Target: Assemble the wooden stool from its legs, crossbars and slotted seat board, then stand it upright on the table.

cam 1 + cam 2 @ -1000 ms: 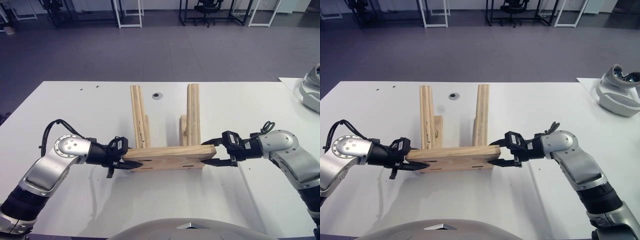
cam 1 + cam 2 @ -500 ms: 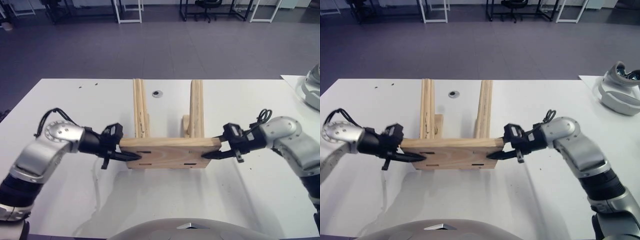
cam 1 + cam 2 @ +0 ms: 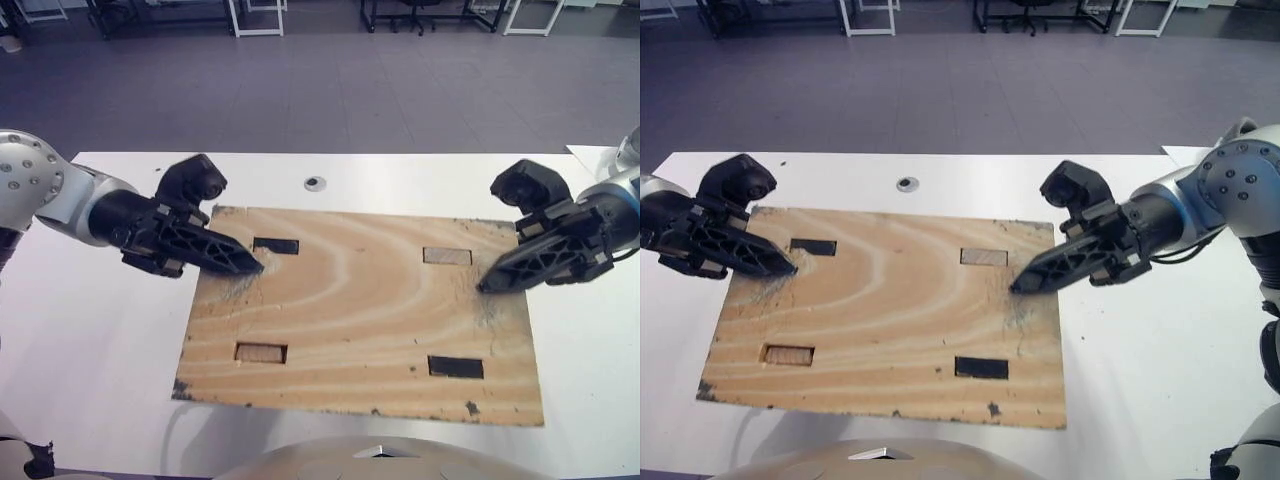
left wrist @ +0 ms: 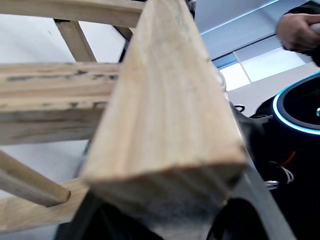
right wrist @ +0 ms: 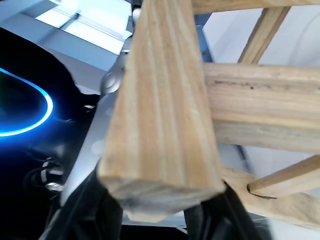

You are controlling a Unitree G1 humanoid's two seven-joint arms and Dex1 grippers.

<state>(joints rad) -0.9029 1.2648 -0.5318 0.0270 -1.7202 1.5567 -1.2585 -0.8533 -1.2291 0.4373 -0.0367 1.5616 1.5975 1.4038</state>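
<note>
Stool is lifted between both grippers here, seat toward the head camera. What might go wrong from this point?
1. The left gripper and right gripper clamp the seat board only at its side edges, both toward the far half. The near half may sag or pivot, or the board may slip out.
2. The seat board hides the legs from the head views, so the stool might be set on the table tilted.

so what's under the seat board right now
The wrist views show legs and crossbars beneath the seat board. From the head views, the board covers them and the table below.
</note>
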